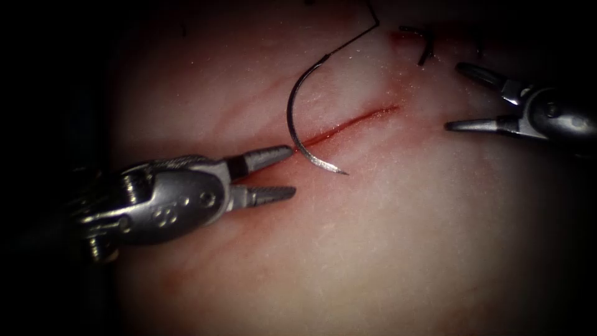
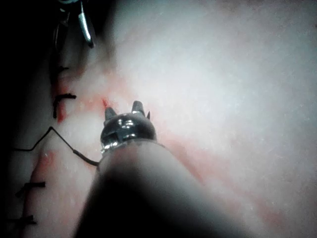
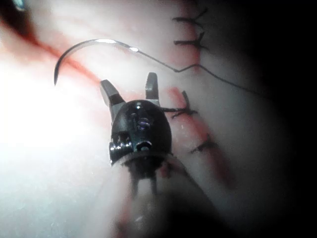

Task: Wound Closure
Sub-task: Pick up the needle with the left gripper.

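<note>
Tissue: the pale pink slab of pork belly tissue (image 1: 385, 249) spreads under both tools, streaked with faint red lines.
Left tool: the silver metal left needle driver (image 1: 270, 175) comes in from the near left, its two ridged jaws spread apart and holding nothing; the upper jaw tip lies just beside the needle's curve, and whether they touch I cannot tell.
Right tool: the dark grey metal right needle driver (image 1: 457, 96) sits at the far right, jaws spread wide and empty, well apart from the needle.
Cut: the thin red slanting cut (image 1: 357, 119) runs from the left tool's jaws up toward the far right, with red fluid (image 1: 398, 38) staining its far end.
Needle: the curved dark steel needle (image 1: 297, 127) lies free on the tissue, held by neither tool, arching across the cut's left part; its sharp tip rests on the near side, exposed.
Thread: the thin black suture thread (image 1: 354, 38) leaves the needle's far end and runs away to the far side.
Stitches: short black knotted stitches (image 3: 190, 42) cross the closed stretch of the wound.
</note>
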